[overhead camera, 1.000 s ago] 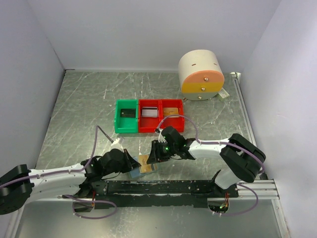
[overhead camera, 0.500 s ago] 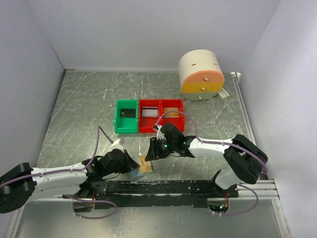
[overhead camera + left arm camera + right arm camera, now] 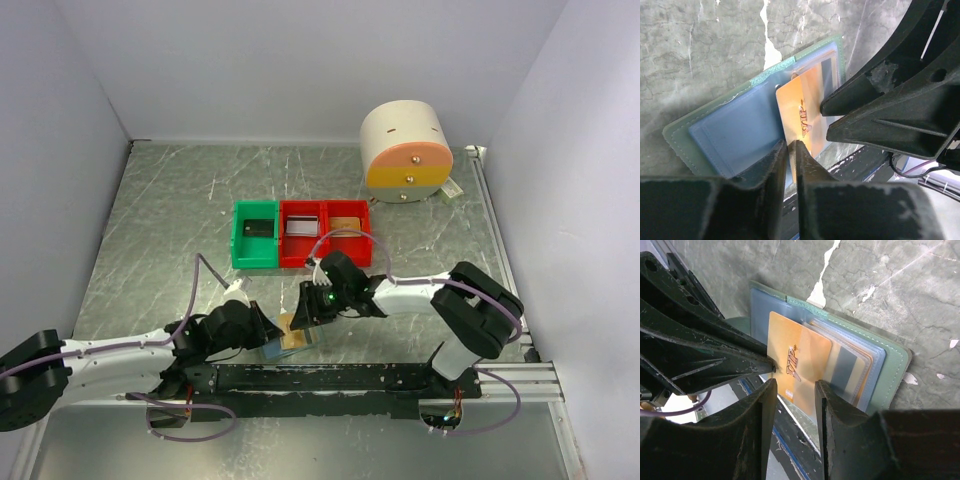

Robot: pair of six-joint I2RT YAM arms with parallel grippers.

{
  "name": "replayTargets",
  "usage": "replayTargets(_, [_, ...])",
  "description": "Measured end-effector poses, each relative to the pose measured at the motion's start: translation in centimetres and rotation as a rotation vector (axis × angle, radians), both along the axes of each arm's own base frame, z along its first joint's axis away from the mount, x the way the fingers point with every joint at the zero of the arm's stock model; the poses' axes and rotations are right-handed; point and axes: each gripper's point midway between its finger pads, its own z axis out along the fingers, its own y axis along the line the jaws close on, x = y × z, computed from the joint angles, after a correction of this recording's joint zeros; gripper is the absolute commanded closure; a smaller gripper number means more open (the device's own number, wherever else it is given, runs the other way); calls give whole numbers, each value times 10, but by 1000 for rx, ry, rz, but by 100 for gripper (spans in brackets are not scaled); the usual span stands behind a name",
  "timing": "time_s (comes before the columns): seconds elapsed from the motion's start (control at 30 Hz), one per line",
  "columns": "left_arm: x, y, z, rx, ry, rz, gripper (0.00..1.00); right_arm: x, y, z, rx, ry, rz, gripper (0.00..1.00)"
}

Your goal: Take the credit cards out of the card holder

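The card holder (image 3: pixel 725 137) lies open at the table's near edge, pale blue with a green border; it also shows in the top view (image 3: pixel 281 351). An orange credit card (image 3: pixel 802 107) sticks partly out of its right pocket. My left gripper (image 3: pixel 791 146) is shut on that card's edge. My right gripper (image 3: pixel 795 386) is open, with one jaw on either side of the same card's (image 3: pixel 795 360) lower part. A second card (image 3: pixel 850 371) with a grey stripe sits inside the pocket. In the top view the left gripper (image 3: pixel 265 335) and right gripper (image 3: pixel 303 312) meet over the holder.
A green bin (image 3: pixel 255 252) and two red bins (image 3: pixel 325 250) stand behind the holder, each with a card-like item inside. A round cream drawer unit (image 3: pixel 405 150) stands at the back right. A black rail (image 3: pixel 330 378) runs along the near edge beside the holder.
My right gripper has moved left and closer over the holder. The left gripper has stayed at the holder, barely shifted.
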Motion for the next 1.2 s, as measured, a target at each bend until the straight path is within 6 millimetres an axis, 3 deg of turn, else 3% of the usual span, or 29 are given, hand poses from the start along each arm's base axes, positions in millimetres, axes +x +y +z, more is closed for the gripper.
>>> replayTargets(0.17, [0,-1,-3,-10,-4,-1,67,-1,0,-1,21,2,-15,63])
replayTargets(0.57, [5,-8,-8,-49,-23,6,67,-1,-3,-1,37,13,-36,62])
replayTargets(1.2, [4,-10,-7,-132,-63,-9,75,-1,-3,-2,46,11,-39,62])
